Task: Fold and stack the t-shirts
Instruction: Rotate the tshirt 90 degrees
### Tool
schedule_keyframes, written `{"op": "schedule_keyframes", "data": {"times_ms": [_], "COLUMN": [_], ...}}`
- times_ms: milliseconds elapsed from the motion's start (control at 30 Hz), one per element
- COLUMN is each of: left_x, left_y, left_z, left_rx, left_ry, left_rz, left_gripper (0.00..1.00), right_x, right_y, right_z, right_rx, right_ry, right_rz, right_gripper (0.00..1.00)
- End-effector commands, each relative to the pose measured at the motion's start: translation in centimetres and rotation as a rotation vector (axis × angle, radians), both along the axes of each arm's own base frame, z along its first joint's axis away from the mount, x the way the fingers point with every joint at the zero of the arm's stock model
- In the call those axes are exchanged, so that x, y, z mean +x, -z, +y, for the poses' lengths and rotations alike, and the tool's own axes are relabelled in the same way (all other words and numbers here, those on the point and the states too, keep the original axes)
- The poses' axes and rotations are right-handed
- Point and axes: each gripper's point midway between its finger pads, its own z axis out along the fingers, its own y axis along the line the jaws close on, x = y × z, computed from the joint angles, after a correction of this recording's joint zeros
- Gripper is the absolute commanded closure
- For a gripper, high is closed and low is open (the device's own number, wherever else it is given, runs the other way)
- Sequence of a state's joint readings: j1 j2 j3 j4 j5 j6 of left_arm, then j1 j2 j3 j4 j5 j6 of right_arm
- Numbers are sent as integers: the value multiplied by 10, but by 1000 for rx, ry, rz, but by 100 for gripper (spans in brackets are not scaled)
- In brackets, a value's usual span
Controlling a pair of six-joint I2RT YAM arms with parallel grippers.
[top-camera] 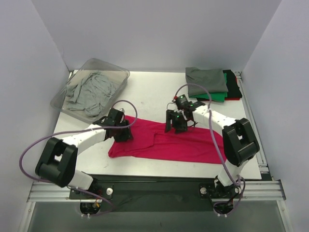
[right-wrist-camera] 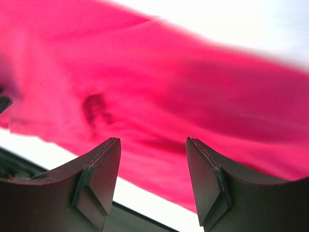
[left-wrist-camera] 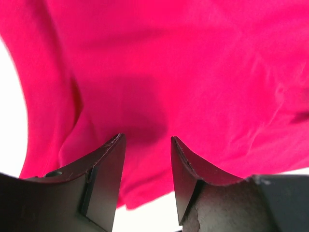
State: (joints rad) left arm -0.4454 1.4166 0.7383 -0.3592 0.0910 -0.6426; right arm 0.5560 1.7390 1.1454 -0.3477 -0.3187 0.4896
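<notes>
The left gripper is hanging with its jaws parted and nothing caught between them. Its two dark fingers are pointing down at bright cloth that is filling almost the whole wrist view. The right gripper is standing the same way, released and empty, with its jaws apart over the same cloth. From where I'm standing I can't tell whether either set of fingertips is brushing the fabric or just hovering over it.

That cloth is the magenta-red t-shirt. It is lying as a long band across the near half of the white table, with soft wrinkles running along it. The left gripper is sitting over its far left corner, and the right one is over its far edge near the middle.

Further out, at the far right corner, the other t-shirts are lying stacked. A dark grey t-shirt is resting on top, a green t-shirt is peeking out beneath it, and a black t-shirt and a red t-shirt are showing at the right side. At the far left, a clear plastic bin is holding a crumpled light grey t-shirt, well apart from the magenta-red one.
</notes>
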Motion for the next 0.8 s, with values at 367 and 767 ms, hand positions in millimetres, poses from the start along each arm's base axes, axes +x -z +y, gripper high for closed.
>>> {"op": "schedule_keyframes", "data": {"times_ms": [367, 767], "left_x": [61, 122], "left_y": [19, 29], "left_z": [-22, -33], "left_rx": [0, 93], "left_ry": [6, 92], "left_rz": [-8, -5], "left_gripper": [47, 47], "right_x": [20, -17], "right_y": [31, 59], "right_z": [-103, -135], "right_rx": [-40, -144], "right_ry": [232, 342], "right_rz": [63, 207], "right_gripper": [43, 44]}}
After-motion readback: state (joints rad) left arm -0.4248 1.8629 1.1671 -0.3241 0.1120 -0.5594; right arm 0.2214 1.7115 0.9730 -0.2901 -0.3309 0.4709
